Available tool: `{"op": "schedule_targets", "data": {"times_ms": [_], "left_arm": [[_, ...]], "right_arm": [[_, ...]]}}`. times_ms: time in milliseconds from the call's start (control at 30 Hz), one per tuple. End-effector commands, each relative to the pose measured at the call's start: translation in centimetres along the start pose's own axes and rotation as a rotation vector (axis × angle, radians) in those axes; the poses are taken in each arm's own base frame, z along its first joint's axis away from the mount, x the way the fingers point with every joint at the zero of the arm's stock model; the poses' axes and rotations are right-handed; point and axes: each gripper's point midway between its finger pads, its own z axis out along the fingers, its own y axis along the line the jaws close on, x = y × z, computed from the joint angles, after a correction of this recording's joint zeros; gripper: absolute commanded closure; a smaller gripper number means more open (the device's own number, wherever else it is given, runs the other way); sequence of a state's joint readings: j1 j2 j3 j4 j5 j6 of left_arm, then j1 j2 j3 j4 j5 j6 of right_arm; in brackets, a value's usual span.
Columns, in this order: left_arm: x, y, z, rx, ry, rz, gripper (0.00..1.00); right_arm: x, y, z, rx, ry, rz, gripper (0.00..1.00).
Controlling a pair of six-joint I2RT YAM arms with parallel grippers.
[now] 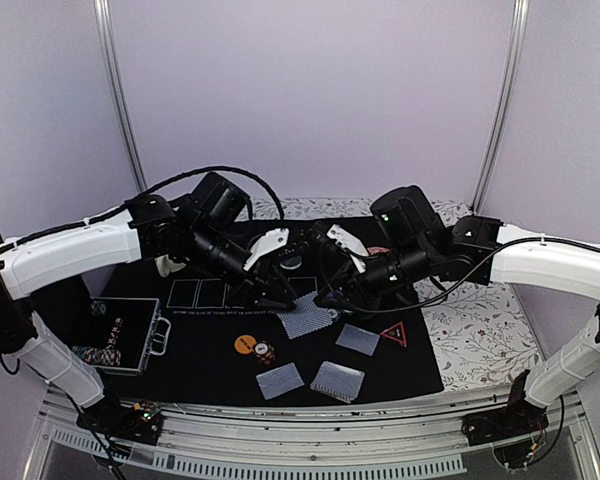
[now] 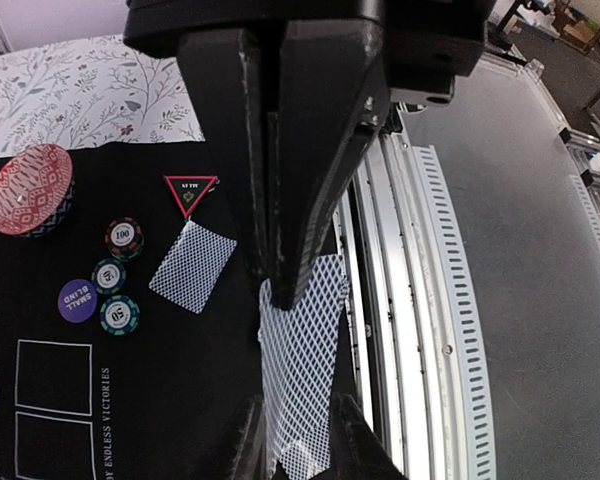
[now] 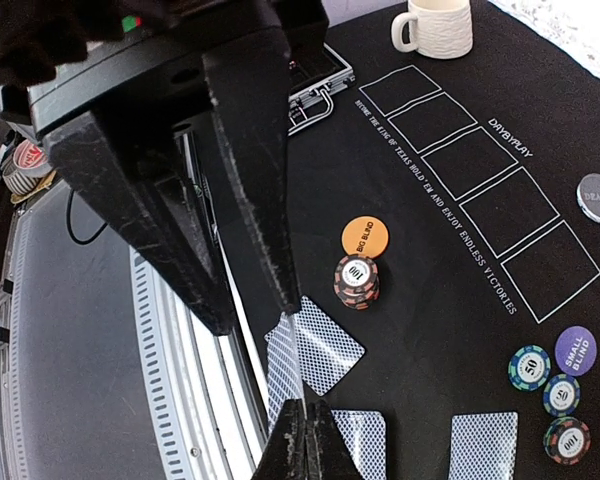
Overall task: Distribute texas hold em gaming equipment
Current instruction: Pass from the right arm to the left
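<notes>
My left gripper (image 1: 283,298) (image 2: 280,292) is shut on a blue-grey patterned card (image 1: 305,322) (image 2: 302,365) and holds it above the black mat (image 1: 210,370). My right gripper (image 1: 325,297) (image 3: 257,315) is open, with a finger on either side of that card (image 3: 284,372), seen edge-on. Three more cards (image 1: 358,339) (image 1: 337,380) (image 1: 279,381) lie face down at the mat's front. The orange disc (image 1: 244,344) (image 3: 365,237) lies next to a chip stack (image 1: 266,352) (image 3: 357,280). The triangle marker (image 1: 394,334) (image 2: 190,190), the purple disc (image 2: 77,300) (image 3: 576,350) and striped chips (image 2: 119,315) lie right of centre.
An open metal chip case (image 1: 120,335) sits at the mat's left edge. A cream mug (image 3: 435,27) stands at the back left and a red patterned bowl (image 2: 30,190) at the back right. A grey dealer disc (image 3: 599,197) lies beyond the printed card boxes (image 3: 490,205).
</notes>
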State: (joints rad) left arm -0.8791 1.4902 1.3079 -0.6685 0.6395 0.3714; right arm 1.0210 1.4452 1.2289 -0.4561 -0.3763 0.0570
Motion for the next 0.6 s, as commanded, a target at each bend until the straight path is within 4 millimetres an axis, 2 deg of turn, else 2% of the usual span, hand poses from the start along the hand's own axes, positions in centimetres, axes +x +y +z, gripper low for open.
{"op": "schedule_targets", "data": {"times_ms": [0, 67, 333, 367, 400, 500, 533, 567], "left_arm": [[1.2, 0.3, 0.5, -0.014, 0.032, -0.024, 0.83], [1.2, 0.5, 0.6, -0.028, 0.032, -0.028, 0.89], [1.3, 0.9, 0.5, -0.052, 0.035, -0.035, 0.88], [1.3, 0.9, 0.5, -0.053, 0.032, -0.035, 0.92], [1.0, 0.9, 0.4, -0.057, 0.024, -0.03, 1.0], [0.5, 1.3, -0.2, -0.095, -0.004, -0.038, 1.0], [0.1, 1.9, -0.7, -0.128, -0.031, -0.056, 1.0], [0.0, 2.7, -1.2, -0.165, -0.057, -0.082, 1.0]], "right_arm": [[-2.3, 1.6, -0.7, -0.043, -0.071, -0.075, 0.98], [-2.6, 1.8, -1.0, -0.051, -0.088, -0.081, 0.98], [-3.1, 2.2, -2.1, -0.044, -0.132, -0.094, 0.98], [-3.1, 2.2, -2.2, -0.043, -0.133, -0.093, 0.98], [-3.1, 2.1, -2.2, -0.042, -0.133, -0.092, 0.98], [-3.2, 1.9, -2.3, -0.025, -0.138, -0.09, 0.98], [-3.3, 1.6, -2.4, -0.007, -0.144, -0.09, 0.97], [-3.5, 1.1, -2.7, 0.027, -0.155, -0.084, 0.87]]}}
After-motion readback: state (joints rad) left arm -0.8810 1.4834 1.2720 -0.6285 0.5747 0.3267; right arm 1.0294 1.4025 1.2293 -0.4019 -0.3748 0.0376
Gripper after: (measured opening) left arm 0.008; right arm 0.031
